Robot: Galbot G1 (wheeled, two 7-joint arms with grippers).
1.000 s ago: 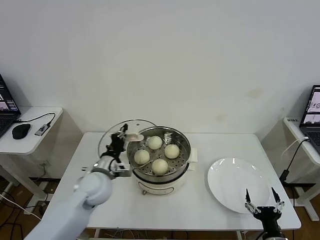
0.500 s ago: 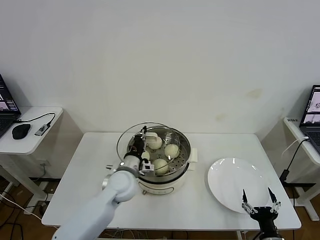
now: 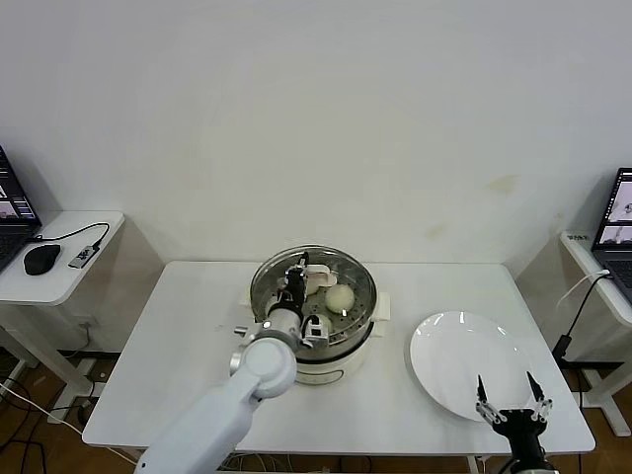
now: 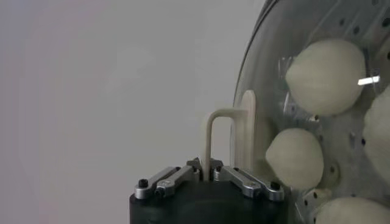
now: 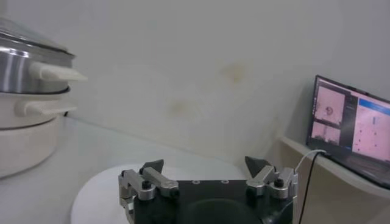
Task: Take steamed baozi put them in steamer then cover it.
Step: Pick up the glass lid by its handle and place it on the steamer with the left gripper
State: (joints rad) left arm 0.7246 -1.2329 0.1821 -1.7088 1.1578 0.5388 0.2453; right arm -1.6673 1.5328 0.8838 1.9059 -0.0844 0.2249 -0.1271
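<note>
The steamer (image 3: 348, 341) stands mid-table on its white base. The clear glass cover (image 3: 351, 274) now lies over the pot's mouth; I cannot tell if it rests fully on the rim. My left gripper (image 3: 297, 279) is shut on the cover's cream bar handle (image 4: 209, 141). Baozi show through the glass: one clearly in the head view (image 3: 340, 297), the others partly hidden by the gripper, and all four in the left wrist view (image 4: 325, 77). My right gripper (image 3: 509, 407) is open and empty at the table's front right, by the plate; it also shows in its wrist view (image 5: 205, 168).
A flat white plate (image 3: 459, 357) lies right of the steamer. The steamer's side handle (image 5: 58, 73) shows in the right wrist view. Side tables stand at both ends, with a mouse (image 3: 42, 259) on the left and a laptop (image 3: 617, 229) on the right.
My left gripper has carried the cover to the right, from beside the pot's left rim to over its mouth. The right gripper has hardly moved.
</note>
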